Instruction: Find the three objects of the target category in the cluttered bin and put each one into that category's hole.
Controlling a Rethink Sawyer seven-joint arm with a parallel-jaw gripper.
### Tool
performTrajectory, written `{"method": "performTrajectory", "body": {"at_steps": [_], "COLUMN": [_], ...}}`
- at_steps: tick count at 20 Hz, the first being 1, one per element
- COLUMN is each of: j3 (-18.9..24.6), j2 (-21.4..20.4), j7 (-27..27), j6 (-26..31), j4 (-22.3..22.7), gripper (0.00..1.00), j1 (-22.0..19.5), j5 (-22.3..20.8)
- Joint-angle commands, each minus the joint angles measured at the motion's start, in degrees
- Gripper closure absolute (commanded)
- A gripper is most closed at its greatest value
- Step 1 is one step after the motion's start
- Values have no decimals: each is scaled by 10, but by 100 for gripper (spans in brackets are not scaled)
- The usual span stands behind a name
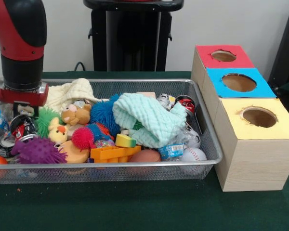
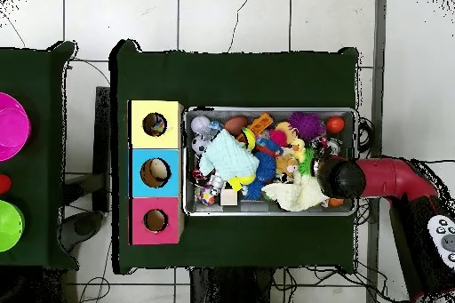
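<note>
The wire-mesh bin [image 1: 135, 164] is full of toys. The mint-green waffle cloth [image 1: 147, 118] lies crumpled on top in the bin's right half and also shows in the overhead view [image 2: 228, 155]. The cream waffle cloth [image 1: 70, 94] lies at the back left, right next to my gripper [image 1: 23, 111], which hangs low over the bin's left end; the cream waffle cloth also shows from overhead [image 2: 298, 193]. In the overhead view the arm's wrist covers the gripper [image 2: 331, 178]. The dotted white cloth does not show. The yellow-topped hole [image 1: 259, 117] is on the nearest box, right of the bin.
The blue-topped box [image 1: 239, 83] and the red-topped box [image 1: 223, 56] stand behind the yellow one. The bin holds a purple spiky ball [image 1: 36, 150], a blue one [image 1: 103, 113], a pink one [image 1: 83, 138], plush animals [image 1: 76, 115], a baseball [image 1: 194, 154] and cans.
</note>
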Motion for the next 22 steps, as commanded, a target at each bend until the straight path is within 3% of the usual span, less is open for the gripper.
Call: {"method": "performTrajectory", "body": {"at_steps": [1,4,7,9,13,15,18,22], "j3": [-23,-23,-11,-4,9,18,27,35], "j2": [19,17,-32,-74,-116,-128,-135,-128], "j7": [-98,-113,-134,-153,-167,-154,-120,-44], "j6": [92,98,153,237,402,437,458,422], "j4": [-7,-20,-1,5,-10,-9,-3,10], "gripper": [100,100,100,100,100,100,100,100], "j1": [47,50,51,60,82,87,93,101], "j5": [-16,-14,33,76,139,159,181,219]}}
